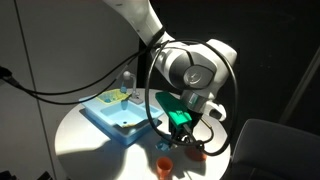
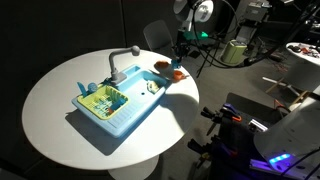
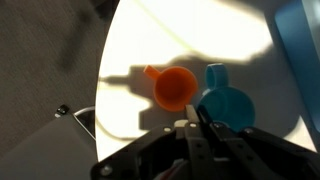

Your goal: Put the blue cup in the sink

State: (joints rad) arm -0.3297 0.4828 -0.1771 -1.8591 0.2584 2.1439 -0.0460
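One blue cup (image 3: 226,100) is held in the air and one orange cup (image 3: 175,88) stands on the white tabletop (image 2: 60,120), outside the one sink (image 2: 118,112) with its single grey faucet (image 2: 124,60). In an exterior view a second orange piece (image 1: 163,165) lies nearby. The single arm (image 1: 190,68) bends down from above, its claw (image 3: 203,118) pointing at the tabletop, pressed together and pinching the blue cup's near rim
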